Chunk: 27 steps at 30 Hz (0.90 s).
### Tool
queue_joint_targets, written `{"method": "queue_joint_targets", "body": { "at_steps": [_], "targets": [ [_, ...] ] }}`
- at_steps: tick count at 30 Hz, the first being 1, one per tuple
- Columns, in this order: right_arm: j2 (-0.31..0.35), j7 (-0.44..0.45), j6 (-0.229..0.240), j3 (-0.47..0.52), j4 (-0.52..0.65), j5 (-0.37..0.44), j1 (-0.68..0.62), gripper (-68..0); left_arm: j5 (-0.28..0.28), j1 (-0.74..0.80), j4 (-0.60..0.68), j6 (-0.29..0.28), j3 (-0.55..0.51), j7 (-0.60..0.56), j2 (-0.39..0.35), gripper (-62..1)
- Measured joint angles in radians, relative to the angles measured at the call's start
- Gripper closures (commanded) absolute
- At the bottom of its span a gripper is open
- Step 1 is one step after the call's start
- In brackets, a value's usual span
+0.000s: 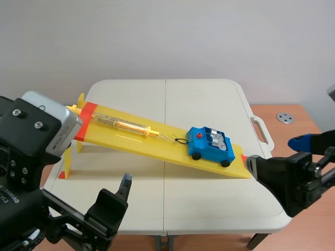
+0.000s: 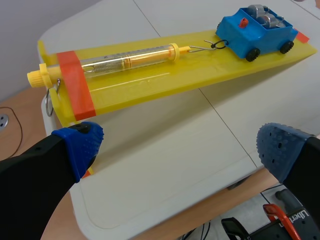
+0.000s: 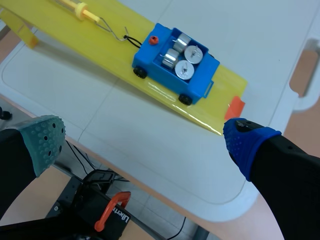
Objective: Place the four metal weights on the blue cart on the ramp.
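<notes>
Both my grippers are released and hold nothing. The left gripper (image 2: pixel 180 147) hangs over the counter (image 2: pixel 165 135), with the high end of the yellow ramp (image 2: pixel 150 82) ahead of it. The right gripper (image 3: pixel 145 140) has the blue cart (image 3: pixel 160 75) ahead of it, well apart.

All four weights (image 3: pixel 181 56) sit packed together in the cart's tray, low on the ramp, so the loading looks done to me.

I judge them to be solid metal: dense, stiff, and smooth enough to slip. I would pinch one from above across its round side, though the tight packing leaves little room for the pads. The cart looks like light plastic on wheels, held only by the hook of the spring scale (image 2: pixel 130 59), so any touch should go straight down.
</notes>
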Motion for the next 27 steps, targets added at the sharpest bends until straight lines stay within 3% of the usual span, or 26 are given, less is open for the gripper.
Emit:
{"method": "queue_joint_targets", "body": {
  "at_steps": [4,9,27],
  "targets": [
    [0.000,0.046,-0.005,-0.063,0.000,-0.085,0.007,-66.1,-0.048,0.000,0.000,0.007,-0.008,0.000,0.000,-62.3],
    [0.000,0.082,-0.015,-0.097,0.000,-0.157,0.006,-66.1,-0.059,-0.005,0.000,0.012,-0.036,0.000,0.000,-62.3],
    [0.000,0.082,-0.041,-0.096,0.000,-0.167,0.006,-66.1,-0.077,-0.005,0.000,0.014,-0.050,-0.008,0.000,-62.3]
  ]
}}
